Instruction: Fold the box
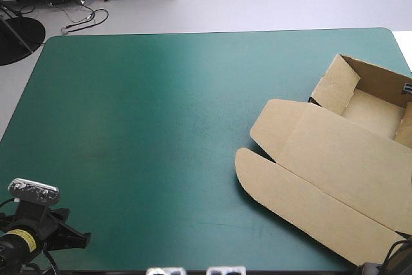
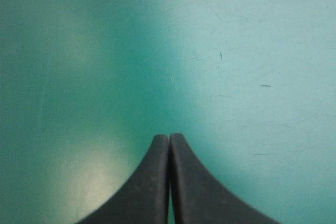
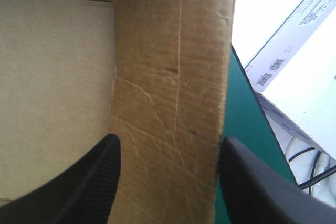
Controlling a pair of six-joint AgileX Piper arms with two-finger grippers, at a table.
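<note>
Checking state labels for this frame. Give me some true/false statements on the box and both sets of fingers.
1. The left gripper has its fingers shut over the bare teal-green cover. True.
2. The right gripper has its fingers open, with a wall of the box between them. True.
3. The box lies on the table's left half. False: it lies on the right half, reaching the right edge.
4. The lid is folded down over the tray. False: the lid lies flat on the cover and the tray stands open.
</note>
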